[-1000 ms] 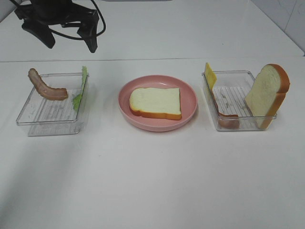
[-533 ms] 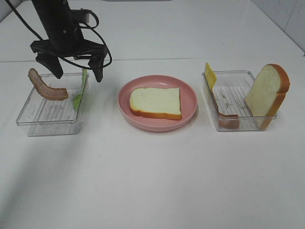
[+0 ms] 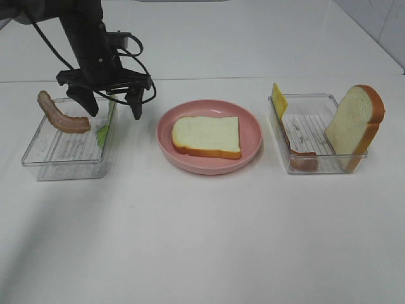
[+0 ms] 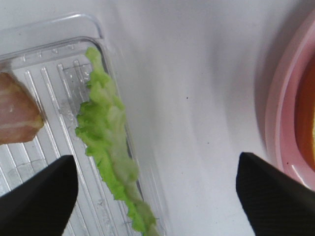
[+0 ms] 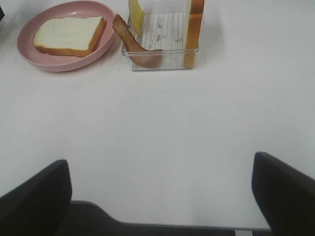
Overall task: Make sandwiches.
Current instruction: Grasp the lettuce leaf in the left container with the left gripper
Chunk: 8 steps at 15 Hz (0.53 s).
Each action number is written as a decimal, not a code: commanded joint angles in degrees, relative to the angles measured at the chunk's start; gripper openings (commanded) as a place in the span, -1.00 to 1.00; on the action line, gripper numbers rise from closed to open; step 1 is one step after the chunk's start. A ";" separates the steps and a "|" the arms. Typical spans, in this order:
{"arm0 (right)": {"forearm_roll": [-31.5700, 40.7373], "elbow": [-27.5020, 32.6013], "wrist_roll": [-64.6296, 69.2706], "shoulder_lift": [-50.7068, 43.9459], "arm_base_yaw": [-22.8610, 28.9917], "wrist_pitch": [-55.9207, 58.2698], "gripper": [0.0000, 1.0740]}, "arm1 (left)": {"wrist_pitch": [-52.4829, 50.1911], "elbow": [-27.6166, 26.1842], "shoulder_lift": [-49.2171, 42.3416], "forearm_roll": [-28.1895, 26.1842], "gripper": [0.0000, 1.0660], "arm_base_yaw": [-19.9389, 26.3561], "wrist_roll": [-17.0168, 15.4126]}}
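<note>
Spread wide, my left gripper (image 3: 114,111) hangs above the lettuce leaf (image 3: 103,133), which is propped on edge in the ribbed clear tray (image 3: 63,170) near the left edge of the table (image 3: 190,240). From my left wrist, the ruffled green leaf runs lengthwise along the tray wall, between my fingertips (image 4: 39,201). My right gripper (image 5: 160,164), also spread, faces the smooth bread slice (image 5: 69,35), which stands upright well ahead.

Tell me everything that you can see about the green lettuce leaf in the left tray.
The lettuce leaf is a long toy piece, bright green with paler patches and a ruffled edge; it looks like soft plastic. It stands on its edge, leaning against the wall of the clear left tray that faces the pink plate. The bacon strip in the same tray lies apart from it. The open left gripper hovers over it, one finger on each side, not touching it.
</note>
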 commanded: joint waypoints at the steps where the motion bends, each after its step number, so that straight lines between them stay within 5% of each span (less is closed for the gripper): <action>1: 0.17 0.23 -0.17 -1.72 -0.11 -0.40 0.80 | -0.46 -0.29 0.17 -0.46 0.16 -0.34 -0.46; 2: 0.17 0.23 -0.17 -1.72 -0.11 -0.40 0.80 | -0.80 -0.29 0.17 -0.46 0.07 -0.34 -0.46; 3: 0.17 0.23 -0.17 -1.72 -0.11 -0.40 0.80 | -1.38 -0.29 0.17 -0.46 -0.30 -0.34 -0.46; 8: 0.17 0.23 -0.17 -1.72 -0.11 -0.40 0.80 | -2.23 -0.29 0.17 -0.52 -1.00 -0.34 -0.17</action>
